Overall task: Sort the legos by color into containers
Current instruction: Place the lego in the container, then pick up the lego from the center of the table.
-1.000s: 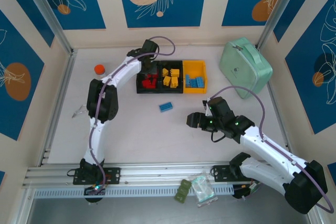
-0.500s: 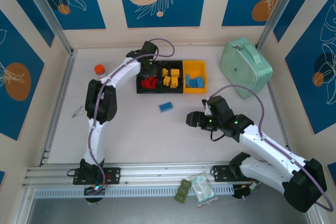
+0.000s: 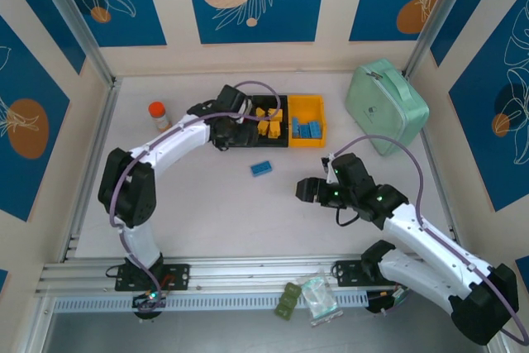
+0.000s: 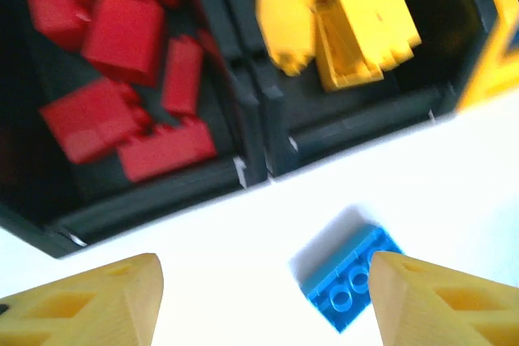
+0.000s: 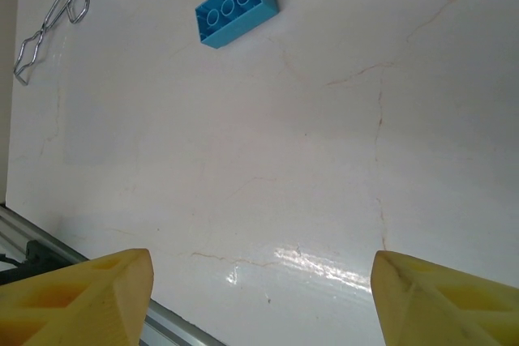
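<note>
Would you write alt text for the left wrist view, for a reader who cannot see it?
One blue brick lies on the white table beside two black bins, one holding red bricks, the other yellow bricks. The open left end effector hovers above, yellow fingertips at the bottom corners.

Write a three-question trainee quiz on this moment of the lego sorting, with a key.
1. True or false: the loose blue studded plastic brick lies on the white tabletop.
2. Multiple choice: the yellow open plastic bin holds bricks of which colour? A red, B blue, C yellow.
3. Fill in: the right arm's fingers are ___ (open or shut).
Key: 1 true; 2 B; 3 open.
</note>
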{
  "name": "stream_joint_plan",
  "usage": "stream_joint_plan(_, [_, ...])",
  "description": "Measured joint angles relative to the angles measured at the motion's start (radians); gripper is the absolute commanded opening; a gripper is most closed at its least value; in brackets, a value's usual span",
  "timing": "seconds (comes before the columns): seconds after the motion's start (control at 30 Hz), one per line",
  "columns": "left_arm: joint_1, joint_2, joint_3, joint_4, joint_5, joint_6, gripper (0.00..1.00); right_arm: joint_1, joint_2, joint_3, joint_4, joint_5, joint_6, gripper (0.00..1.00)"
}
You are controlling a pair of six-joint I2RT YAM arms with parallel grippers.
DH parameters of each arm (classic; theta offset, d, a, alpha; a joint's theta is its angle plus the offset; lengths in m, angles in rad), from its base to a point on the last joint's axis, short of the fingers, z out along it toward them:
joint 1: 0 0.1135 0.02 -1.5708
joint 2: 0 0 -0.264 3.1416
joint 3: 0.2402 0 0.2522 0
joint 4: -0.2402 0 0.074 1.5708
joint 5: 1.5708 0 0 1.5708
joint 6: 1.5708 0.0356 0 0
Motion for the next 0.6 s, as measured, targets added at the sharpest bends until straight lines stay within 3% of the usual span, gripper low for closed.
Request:
stream_joint_plan(0.23, [-0.062, -0.012, -0.105, 0.071, 0.086, 0.087, 0.78, -0.001, -0.089, -0.001, -0.043, -0.040, -0.020, 0.79])
stream_joint_plan(0.6, [-0.127, 0.069, -0.110, 0.130, 0.085, 0.202, 0.80, -0.001, -0.250, -0.068, -0.069, -0.109, -0.021, 0.81])
